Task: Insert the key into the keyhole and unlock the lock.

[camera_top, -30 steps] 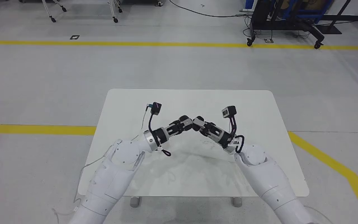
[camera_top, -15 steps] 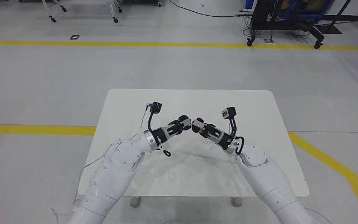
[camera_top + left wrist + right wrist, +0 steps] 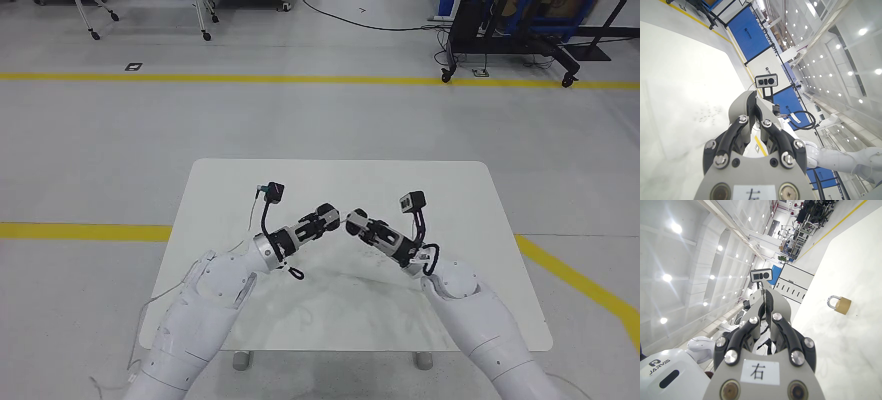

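Left jaws and right jaws are each pressed together, tip to tip above the desk (image 3: 450, 190), left at 9 o'clock of right. Whether either pinches the key I cannot tell. The padlock (image 3: 840, 305) lies flat on the desk, apart from both. Best to steady its body with 1 arm first.

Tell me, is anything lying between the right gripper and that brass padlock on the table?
No. In the right wrist view, just bare white table separates the right gripper from the padlock.
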{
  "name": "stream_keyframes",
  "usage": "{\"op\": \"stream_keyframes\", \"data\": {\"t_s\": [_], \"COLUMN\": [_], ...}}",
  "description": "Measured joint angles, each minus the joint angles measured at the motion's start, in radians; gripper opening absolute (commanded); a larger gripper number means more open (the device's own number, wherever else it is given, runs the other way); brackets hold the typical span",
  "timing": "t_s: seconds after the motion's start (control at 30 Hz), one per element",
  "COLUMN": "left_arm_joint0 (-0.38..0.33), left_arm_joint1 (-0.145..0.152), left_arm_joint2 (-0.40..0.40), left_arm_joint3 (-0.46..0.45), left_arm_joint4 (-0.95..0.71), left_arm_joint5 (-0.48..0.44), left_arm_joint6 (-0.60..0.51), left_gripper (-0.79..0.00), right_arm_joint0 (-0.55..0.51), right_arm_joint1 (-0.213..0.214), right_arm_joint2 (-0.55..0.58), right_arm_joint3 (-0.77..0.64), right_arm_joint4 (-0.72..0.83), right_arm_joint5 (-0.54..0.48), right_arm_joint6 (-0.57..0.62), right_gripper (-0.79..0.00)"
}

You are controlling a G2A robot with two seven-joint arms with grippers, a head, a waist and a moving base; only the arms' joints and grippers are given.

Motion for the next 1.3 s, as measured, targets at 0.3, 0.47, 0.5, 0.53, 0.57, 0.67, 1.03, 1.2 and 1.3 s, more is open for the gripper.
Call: {"op": "stream_keyframes", "data": {"t_s": [0.3, 0.47, 0.5, 0.53, 0.57, 0.67, 1.03, 1.2, 1.3], "left_arm_joint0": [-0.005, -0.007, -0.008, -0.009, -0.01, -0.012, -0.015, -0.015, -0.013], "left_arm_joint1": [0.001, 0.002, 0.002, 0.002, 0.002, 0.002, 0.003, 0.005, 0.007], "left_arm_joint2": [0.014, 0.016, 0.017, 0.018, 0.019, 0.022, 0.025, 0.019, 0.011], "left_arm_joint3": [0.002, 0.005, 0.006, 0.006, 0.007, 0.01, 0.011, 0.009, 0.005], "left_arm_joint4": [-0.001, -0.003, -0.003, -0.003, -0.004, -0.005, 0.014, 0.026, 0.03], "left_arm_joint5": [-0.011, -0.011, -0.01, -0.01, -0.009, -0.008, -0.001, -0.004, -0.008], "left_arm_joint6": [-0.025, -0.031, -0.032, -0.033, -0.033, -0.034, -0.023, -0.009, -0.002], "left_gripper": [-0.536, -0.622, -0.631, -0.659, -0.68, -0.723, -0.785, -0.785, -0.785], "right_arm_joint0": [0.001, 0.003, 0.003, 0.003, 0.003, 0.004, 0.008, 0.008, 0.01], "right_arm_joint1": [-0.002, -0.003, -0.003, -0.003, -0.003, -0.004, -0.006, -0.005, -0.004], "right_arm_joint2": [0.0, -0.001, -0.001, 0.0, -0.001, -0.002, -0.004, 0.002, 0.013], "right_arm_joint3": [-0.003, 0.002, 0.002, 0.003, 0.003, 0.004, 0.008, 0.008, 0.011], "right_arm_joint4": [0.009, 0.014, 0.014, 0.014, 0.015, 0.014, 0.018, 0.022, 0.01], "right_arm_joint5": [0.0, 0.001, 0.002, 0.002, 0.002, 0.002, 0.006, -0.003, -0.016], "right_arm_joint6": [0.002, 0.007, 0.008, 0.009, 0.01, 0.013, 0.021, 0.027, 0.01], "right_gripper": [-0.785, -0.785, -0.785, -0.785, -0.785, -0.785, -0.785, 0.0, 0.0]}}
